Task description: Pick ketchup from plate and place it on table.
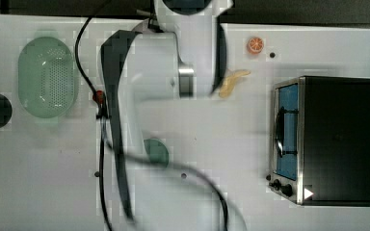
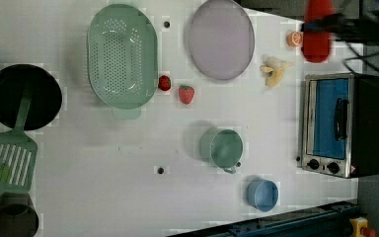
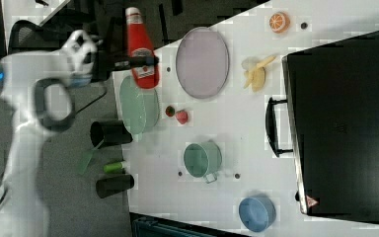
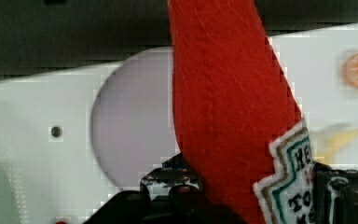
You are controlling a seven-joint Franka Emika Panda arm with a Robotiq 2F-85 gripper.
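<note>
Ketchup (image 3: pixel 142 52) hangs clear of the plate (image 3: pixel 202 61), clamped at its label by the gripper (image 3: pixel 137 62) fingers, at the upper left of the right view, over the tabletop (image 3: pixel 227 123) edge. Trouble from here is placement — lowering where it hangs risks missing the edge or hitting the plate. Its soft body may squirm loose — the grip sits low.

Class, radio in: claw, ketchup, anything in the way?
Claw shut on ketchup, held in the air. Plate bare. Strawberries, banana, orange slice lie near the plate.
</note>
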